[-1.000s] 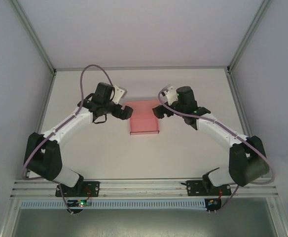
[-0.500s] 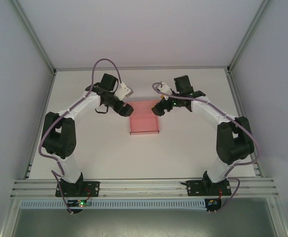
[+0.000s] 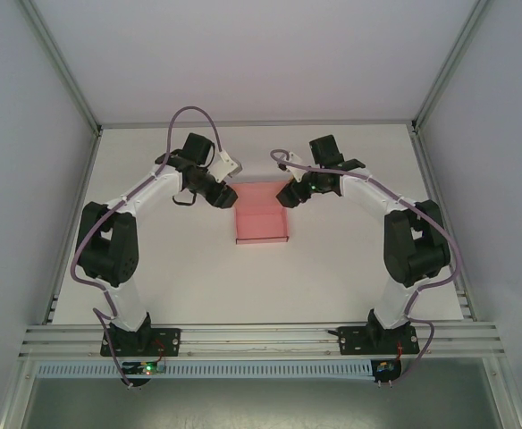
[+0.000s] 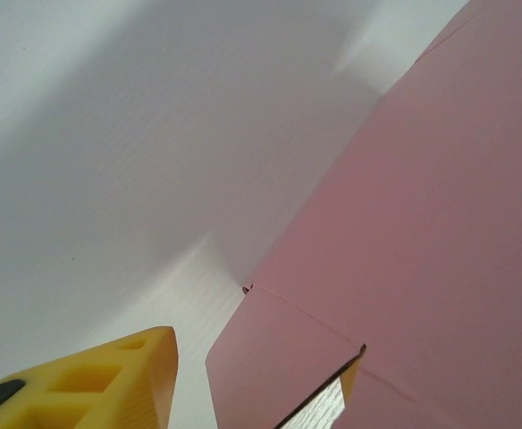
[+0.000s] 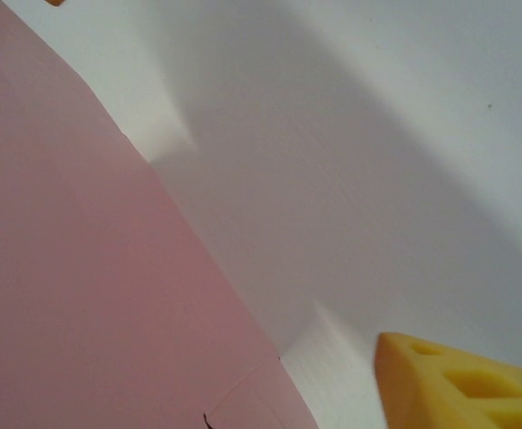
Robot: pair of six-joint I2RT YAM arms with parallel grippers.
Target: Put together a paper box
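The pink paper box point(image 3: 262, 219) lies as a shallow open tray in the middle of the table. My left gripper point(image 3: 224, 198) is at its far left corner and my right gripper point(image 3: 287, 195) at its far right corner. In the left wrist view a pink corner flap point(image 4: 279, 357) stands between my yellow fingers point(image 4: 109, 384); the near finger is clear of the card, and a sliver of the other shows behind it. In the right wrist view the pink wall point(image 5: 91, 286) is at left and one yellow finger point(image 5: 458, 384) stands well apart from it. Both grippers are open.
The white table point(image 3: 350, 268) is ringed by white enclosure walls with metal posts point(image 3: 435, 85) at the back corners. An aluminium rail point(image 3: 261, 338) runs along the near edge by the arm bases. Purple cables loop above both wrists.
Both arms have lowered their grippers a little. The grippers have stayed at the box's far corners. The box has not moved.
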